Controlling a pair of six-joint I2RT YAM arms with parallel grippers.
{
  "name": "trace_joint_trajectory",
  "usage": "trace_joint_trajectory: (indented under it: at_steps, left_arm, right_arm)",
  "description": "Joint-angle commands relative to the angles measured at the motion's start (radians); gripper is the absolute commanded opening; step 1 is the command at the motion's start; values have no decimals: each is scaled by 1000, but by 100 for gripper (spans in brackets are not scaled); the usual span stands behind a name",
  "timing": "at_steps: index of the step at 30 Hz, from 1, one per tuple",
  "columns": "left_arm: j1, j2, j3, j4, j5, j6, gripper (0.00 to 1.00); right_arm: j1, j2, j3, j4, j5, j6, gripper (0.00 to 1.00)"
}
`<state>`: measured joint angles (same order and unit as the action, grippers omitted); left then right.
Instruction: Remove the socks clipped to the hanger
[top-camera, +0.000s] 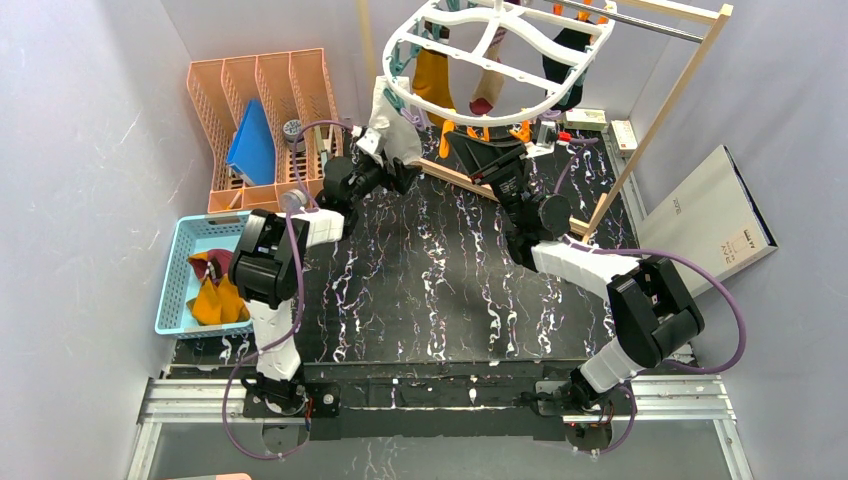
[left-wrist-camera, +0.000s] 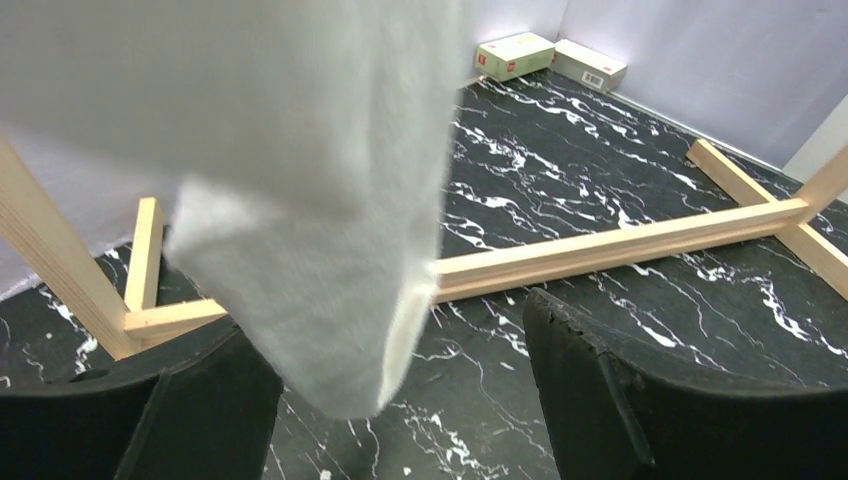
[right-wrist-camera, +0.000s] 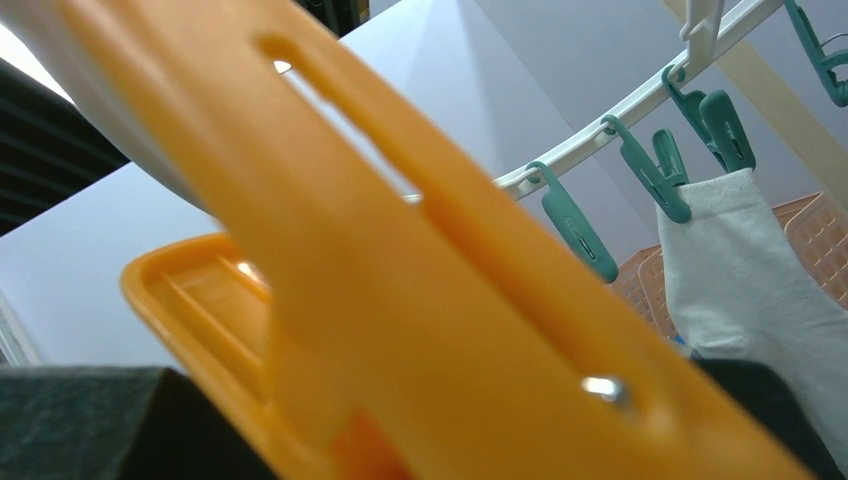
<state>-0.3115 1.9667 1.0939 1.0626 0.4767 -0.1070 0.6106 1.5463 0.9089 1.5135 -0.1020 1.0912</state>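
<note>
The white oval hanger (top-camera: 500, 62) hangs at the back from the wooden frame. Mustard (top-camera: 432, 80), maroon (top-camera: 487, 95) and black (top-camera: 570, 65) socks dangle under it. At its left rim a grey-white sock (top-camera: 392, 125) is held by a teal clip (right-wrist-camera: 672, 175). My left gripper (top-camera: 385, 168) is under this sock. In the left wrist view the sock (left-wrist-camera: 300, 220) droops between the spread fingers (left-wrist-camera: 600, 390), close to the left one, and the gripper (left-wrist-camera: 395, 345) is open. My right gripper (top-camera: 500, 165) is shut on an orange clip (right-wrist-camera: 400, 300) at the hanger's front rim.
A light-blue basket (top-camera: 172, 285) at the left holds removed socks. An orange rack (top-camera: 260, 100) stands behind it. The wooden frame's base bar (left-wrist-camera: 620, 245) lies across the black marbled table. Two small boxes (left-wrist-camera: 550, 58) sit by the back wall, and a white flat box (top-camera: 705, 215) leans at the right.
</note>
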Motion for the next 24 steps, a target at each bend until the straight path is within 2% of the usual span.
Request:
trace_joint_trajectory:
  at_steps: [1,3,4,5,6,7,13,15,20,22,24]
  left_arm:
    - [-2,3,59,51,-20,10,79]
    - [-1,5,67,69,-15,-2,75]
    - [0,8,72,72,-9,-9,69]
    - [1,14,85,72,0,-14,49]
    - [6,24,104,66,36,-19,8]
    - [14,36,116,58,60,-44,0]
    - [27,47,114,56,148,-96,0]
    - [27,37,100,57,162,-103,0]
    - [27,-18,33,56,174,-106,0]
    - [26,-57,-20,55,179,-102,0]
    - [26,-104,-74,55,174,-92,0]
  right_arm:
    - [9,-8,32,15,-62,-24,24]
    - [8,-6,32,16,-63,-24,24]
    - [8,-6,32,16,-62,-23,23]
    - [9,-5,30,17,-62,-22,23]
    - [9,-5,30,19,-62,-21,24]
    - [9,-3,31,20,-63,-21,23]
    - [9,-8,29,17,-65,-19,24]
    - [9,-9,28,11,-65,-13,28]
    - [9,-17,21,1,-75,1,66]
    - [8,-28,17,-18,-80,-4,74]
    - [8,-42,-1,-26,-78,-9,78]
